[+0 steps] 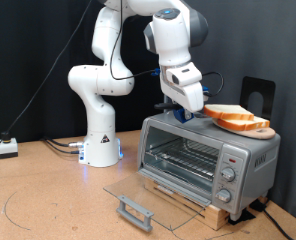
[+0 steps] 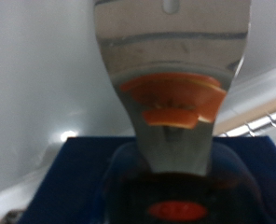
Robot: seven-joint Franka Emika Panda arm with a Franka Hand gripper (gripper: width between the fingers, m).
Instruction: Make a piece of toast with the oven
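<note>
Exterior view: the oven (image 1: 206,160) is seen standing on a wooden board on the table (image 1: 48,190), with its glass door (image 1: 143,203) dropped fully open and lying flat toward the exterior view's bottom left, so the wire rack (image 1: 183,160) inside is exposed and bare. On the oven's roof, at its right end, a round wooden board (image 1: 260,131) is set, and on it two bread slices are stacked; the upper one is taken as the piece of toast (image 1: 238,117). The end effector (image 1: 182,115) is held low over the left part of the roof, just beside the slices. The toast thus lies to the exterior view's right of the end effector, at about the same height, its flat face lying roughly level and its near edge turned toward the fingers. No bread is seen between the fingers. Whether the fingers are parted or closed cannot be told: in the wrist view only a blurred finger (image 2: 171,103) with an orange patch is shown, against the grey roof.
</note>
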